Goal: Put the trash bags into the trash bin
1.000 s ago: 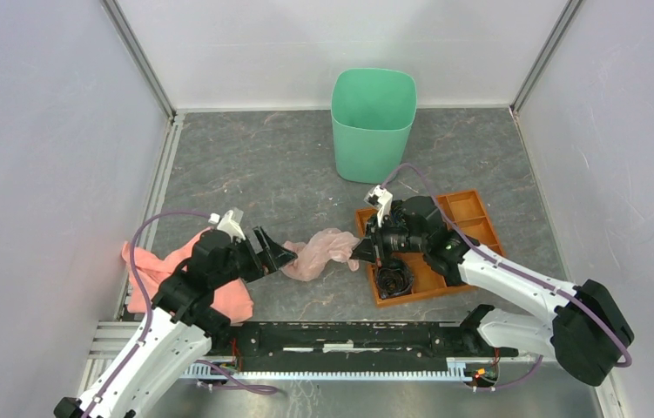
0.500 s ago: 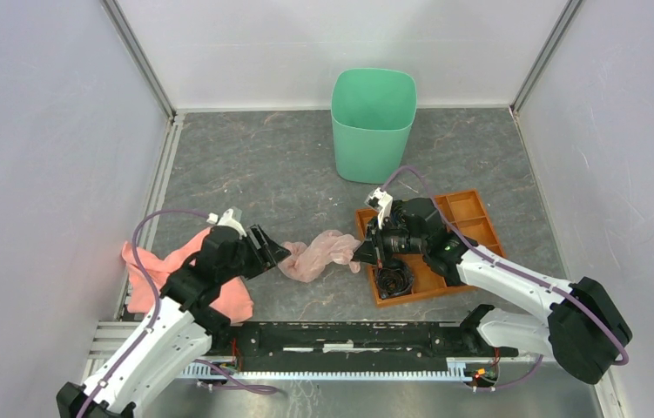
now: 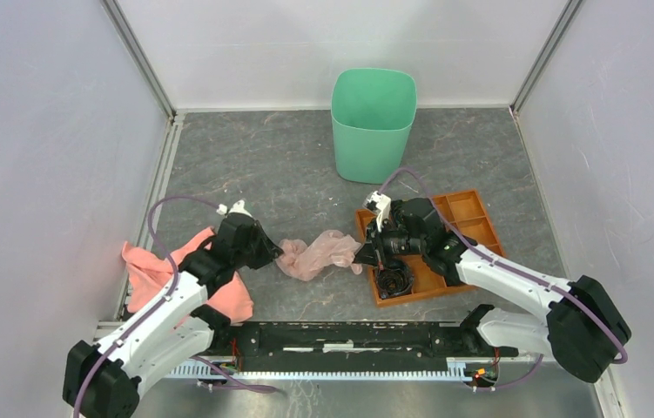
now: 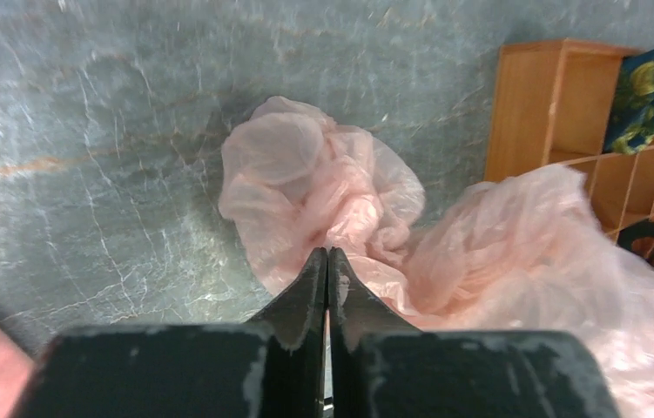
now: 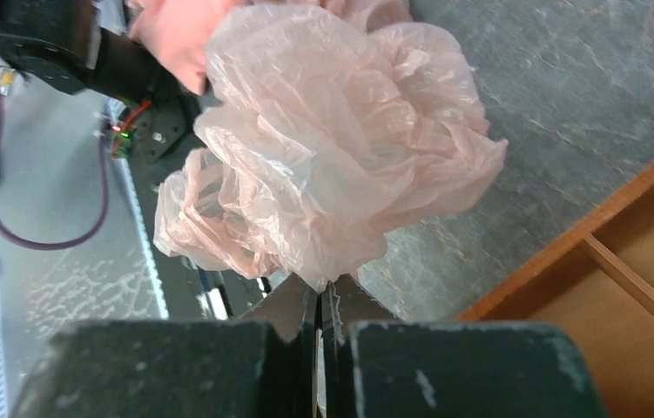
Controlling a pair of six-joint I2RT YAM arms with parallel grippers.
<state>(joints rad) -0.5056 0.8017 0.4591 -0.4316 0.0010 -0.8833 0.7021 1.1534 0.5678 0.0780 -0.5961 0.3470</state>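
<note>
An orange tray (image 3: 473,216) lay toward the table's (image 3: 253,174) right edge, with a dark bundle (image 3: 393,279) in its near compartment. A salmon cloth (image 3: 151,268) sat by the near left corner. The mint-green trash bin (image 3: 374,122) stood upright at the far edge, well apart. The trash bag (image 3: 319,252), thin, pale pink, crinkled and glossy, lay bunched between cloth and tray. The left gripper (image 3: 278,254) was pinched together on its left end, and the right gripper (image 3: 360,254) was clamped on its right.
</note>
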